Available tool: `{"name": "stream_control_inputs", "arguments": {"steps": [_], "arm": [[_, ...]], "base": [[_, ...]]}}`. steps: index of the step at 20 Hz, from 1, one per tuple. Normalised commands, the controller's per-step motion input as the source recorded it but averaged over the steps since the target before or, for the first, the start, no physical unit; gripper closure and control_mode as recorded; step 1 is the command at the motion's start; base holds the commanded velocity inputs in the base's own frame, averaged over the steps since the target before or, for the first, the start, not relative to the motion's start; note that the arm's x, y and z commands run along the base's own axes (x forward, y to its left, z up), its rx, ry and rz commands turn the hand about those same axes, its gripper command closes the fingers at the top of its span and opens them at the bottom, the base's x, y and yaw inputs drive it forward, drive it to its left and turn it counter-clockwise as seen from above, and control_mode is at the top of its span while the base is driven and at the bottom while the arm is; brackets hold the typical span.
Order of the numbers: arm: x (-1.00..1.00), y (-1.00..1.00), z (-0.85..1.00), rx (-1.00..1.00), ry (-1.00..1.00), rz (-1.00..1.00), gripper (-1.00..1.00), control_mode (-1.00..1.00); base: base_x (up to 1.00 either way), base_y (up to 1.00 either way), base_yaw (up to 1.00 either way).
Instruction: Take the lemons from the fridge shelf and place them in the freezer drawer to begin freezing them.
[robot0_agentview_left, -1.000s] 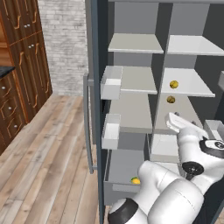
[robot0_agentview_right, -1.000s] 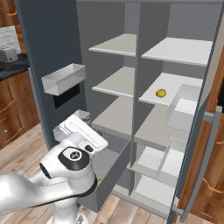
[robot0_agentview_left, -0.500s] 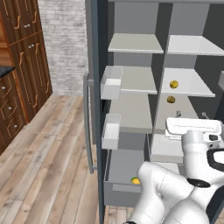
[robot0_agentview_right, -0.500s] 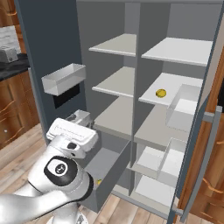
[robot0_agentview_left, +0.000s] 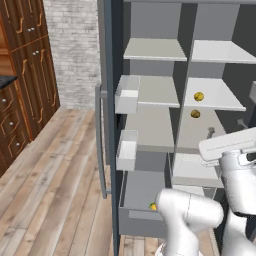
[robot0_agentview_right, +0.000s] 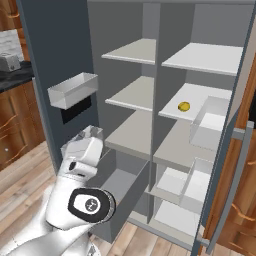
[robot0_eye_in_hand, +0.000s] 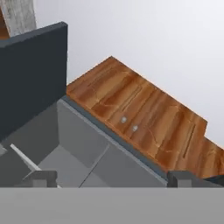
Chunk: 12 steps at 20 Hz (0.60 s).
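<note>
You had one lemon (robot0_agentview_left: 152, 206) lying in the freezer drawer (robot0_agentview_left: 142, 190), down low at its front edge, so that part looked done. Two more lemons were still up in the fridge. One lemon (robot0_agentview_left: 198, 96) sat on the white shelf (robot0_agentview_left: 215, 97) on the right side. The other lemon (robot0_agentview_left: 195, 114) sat just under it, on the next shelf down.

Your gripper (robot0_eye_in_hand: 111, 181) had its two fingers spread wide apart, and nothing was between them. In the hand view it looked up past the fridge's grey inner wall toward the brown wood cupboard (robot0_eye_in_hand: 144, 116).

So you seemed to be between trips: one fruit dropped off, and the empty hand was free to go for the next.

The next move would call for lifting the hand up and over to the right side of the fridge. You would need to line the open fingers up on both sides of a lemon before squeezing. The fruit is round and may roll, so go slowly.
</note>
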Motion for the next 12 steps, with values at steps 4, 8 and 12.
{"name": "stream_control_inputs", "arguments": {"steps": [4,8,12], "arm": [[-0.27,0.03,0.09,-0.67,0.02,-0.09,-1.0,-1.0],[0.11,0.41,0.15,-0.35,0.35,-0.1,-1.0,-1.0],[0.31,0.62,0.04,0.02,0.51,0.0,-1.0,-1.0]], "base": [[0.0,0.0,0.0],[0.0,0.0,0.0],[0.0,0.0,0.0]]}}
